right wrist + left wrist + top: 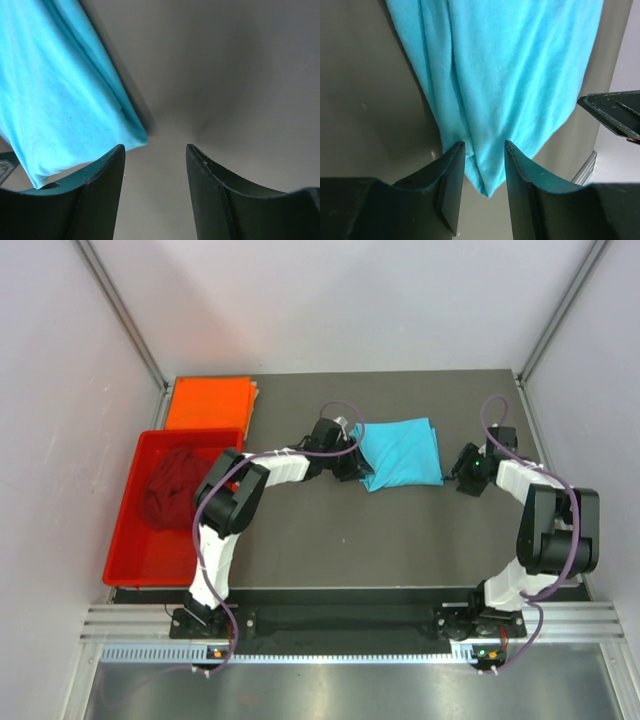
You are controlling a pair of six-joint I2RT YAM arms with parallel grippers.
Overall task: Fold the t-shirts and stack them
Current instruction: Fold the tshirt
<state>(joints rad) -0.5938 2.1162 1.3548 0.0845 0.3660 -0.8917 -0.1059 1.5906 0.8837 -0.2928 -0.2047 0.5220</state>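
The turquoise-blue folded cloth t-shirt (402, 452) lies mid-table on the dark grey table (400, 540). It looks light, limp and layered, so it would likely sag and fall open if lifted by one point. The surest hold is probably at its two side edges, pinching through every layer.

The left gripper (484, 145) has its jaws apart, and the shirt's near-left corner lies loose between them. The right gripper (155, 147) is parted and empty, just beside the shirt's right edge.

The bright orange folded t-shirt (208, 403) sits at the far left. Near of it, the red plastic tray (140, 555) holds the crumpled dark maroon t-shirt (170, 492). Bare table shows near of the blue shirt, and pale walls close in on both sides.
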